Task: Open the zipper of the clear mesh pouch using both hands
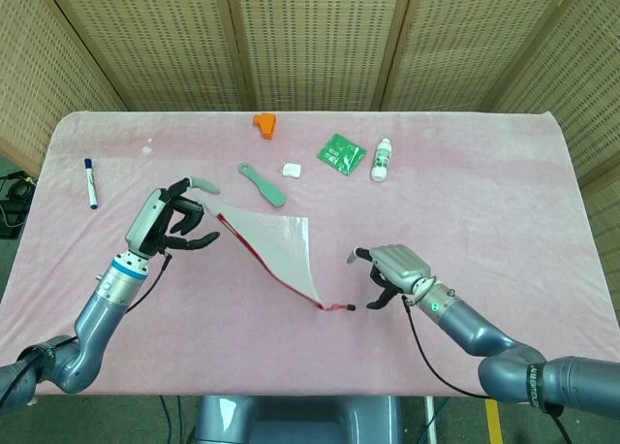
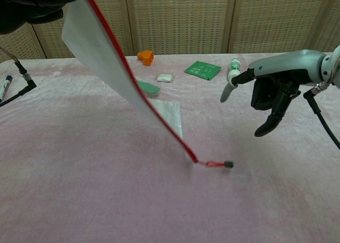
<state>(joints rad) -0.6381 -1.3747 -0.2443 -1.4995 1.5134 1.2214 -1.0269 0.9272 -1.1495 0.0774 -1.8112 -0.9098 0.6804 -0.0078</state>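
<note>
Left hand [image 2: 32, 4] at top-left corner, gripping upper end of clear mesh pouch with red zipper edge [image 2: 114, 78]. Pouch slopes down to pink cloth surface [image 2: 106, 200]. Red zipper pull with black tip [image 2: 219, 164] lies on surface. Right hand [image 2: 273, 94] above, fingers spread, holding nothing.
</note>
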